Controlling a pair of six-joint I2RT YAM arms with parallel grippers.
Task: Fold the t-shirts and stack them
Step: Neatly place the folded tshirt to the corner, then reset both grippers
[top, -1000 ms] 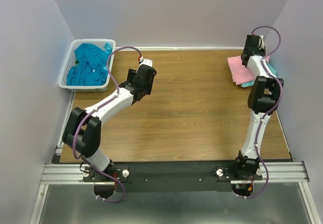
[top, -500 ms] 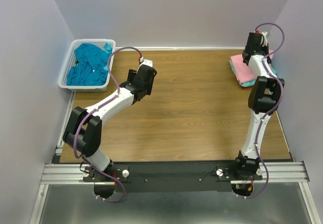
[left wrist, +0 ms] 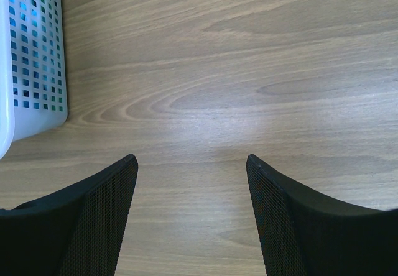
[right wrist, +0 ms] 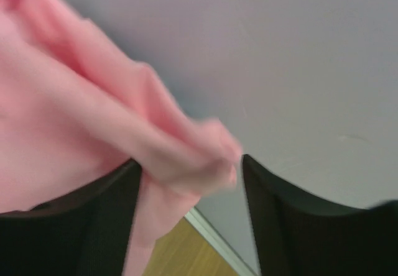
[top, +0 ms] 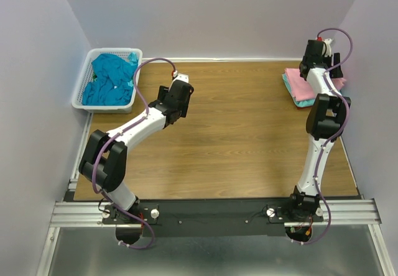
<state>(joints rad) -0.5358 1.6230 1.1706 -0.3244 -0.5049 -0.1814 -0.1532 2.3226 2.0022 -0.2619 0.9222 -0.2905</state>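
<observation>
A folded light pink t-shirt [top: 298, 84] lies at the table's far right on top of a light aqua t-shirt [top: 304, 103]. My right gripper [top: 317, 55] hangs over its far edge, next to the wall. In the right wrist view this gripper [right wrist: 189, 161] is open, and a blurred bunch of pink fabric [right wrist: 74, 108] lies loose between the jaws against the left finger. Darker teal-blue t-shirts [top: 111, 80] are heaped in the white basket [top: 79, 96]. My left gripper [left wrist: 191, 159] is open above bare wood, right of the basket, with nothing between its fingers.
The basket's lattice wall [left wrist: 28, 52] stands just left of my left gripper. The grey back wall [right wrist: 298, 71] rises close behind my right gripper. The right side wall runs close beside the stack of shirts.
My right gripper went from shut to open, letting go of the pink t-shirt, and drifted slightly toward the back right corner. The left arm has not moved.
</observation>
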